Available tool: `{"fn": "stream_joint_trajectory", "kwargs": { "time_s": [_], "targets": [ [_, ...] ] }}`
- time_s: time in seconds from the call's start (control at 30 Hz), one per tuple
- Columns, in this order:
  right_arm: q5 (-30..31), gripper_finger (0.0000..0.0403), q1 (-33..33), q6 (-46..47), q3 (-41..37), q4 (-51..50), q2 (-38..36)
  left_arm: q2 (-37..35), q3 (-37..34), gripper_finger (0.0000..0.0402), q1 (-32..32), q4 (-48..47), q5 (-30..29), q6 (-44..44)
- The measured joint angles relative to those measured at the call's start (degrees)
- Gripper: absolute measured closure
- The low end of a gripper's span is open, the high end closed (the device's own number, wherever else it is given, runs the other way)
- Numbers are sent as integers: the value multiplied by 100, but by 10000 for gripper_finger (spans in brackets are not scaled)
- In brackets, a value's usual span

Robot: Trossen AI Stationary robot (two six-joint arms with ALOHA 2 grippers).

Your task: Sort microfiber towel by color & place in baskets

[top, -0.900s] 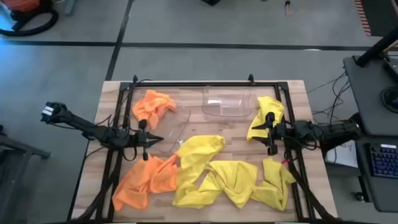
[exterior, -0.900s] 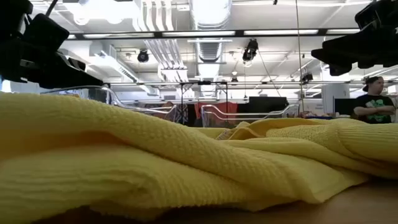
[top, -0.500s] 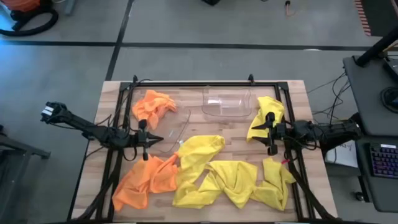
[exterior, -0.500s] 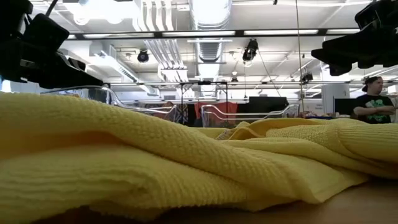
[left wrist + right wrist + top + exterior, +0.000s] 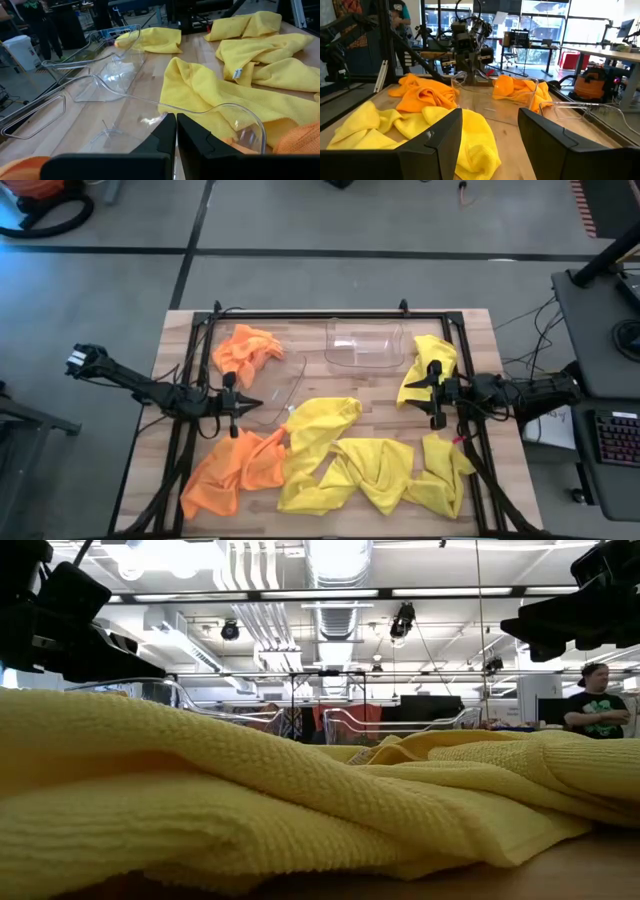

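My left gripper point(image 5: 250, 404) is shut and empty, its fingers point(image 5: 176, 132) just above the left clear basket point(image 5: 278, 385), which also shows in the left wrist view point(image 5: 120, 95). My right gripper point(image 5: 426, 393) is open and empty above a yellow towel point(image 5: 430, 365) at the table's right side. An orange towel point(image 5: 245, 350) lies at the left basket's far left corner; whether it is inside, I cannot tell. The right clear basket point(image 5: 365, 345) stands at the far middle. Another orange towel point(image 5: 235, 470) and several yellow towels point(image 5: 350, 465) lie along the near side.
A black metal frame point(image 5: 330, 313) runs around the work area on the wooden table point(image 5: 470, 320). In the low view a yellow towel point(image 5: 300, 810) fills the foreground. A person point(image 5: 600, 705) stands far off in the room behind the table.
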Motion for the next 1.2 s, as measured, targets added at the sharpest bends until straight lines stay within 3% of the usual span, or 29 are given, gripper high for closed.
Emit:
{"fn": "stream_joint_trajectory", "kwargs": {
  "time_s": [0.7, 0.8, 0.93, 1.03, 1.2],
  "targets": [
    [1, 213, 0, 2, 0, 0, 0, 0, 0, 402, 0, 27, -37, 159],
    [1, 213, -2, 1, 0, 1, -1, 2, -1, 402, 4, 337, -147, 348],
    [1, 213, -2, 32, 2, 55, 0, 0, -2, 402, 4, 1319, -124, -358],
    [122, 213, -2, 571, 2, 251, 0, 2, -2, 402, 4, 2165, -122, -1033],
    [693, 213, -2, 2464, 0, 563, -2, 0, 0, 402, 7, 3237, -146, -1261]
  ]
}}
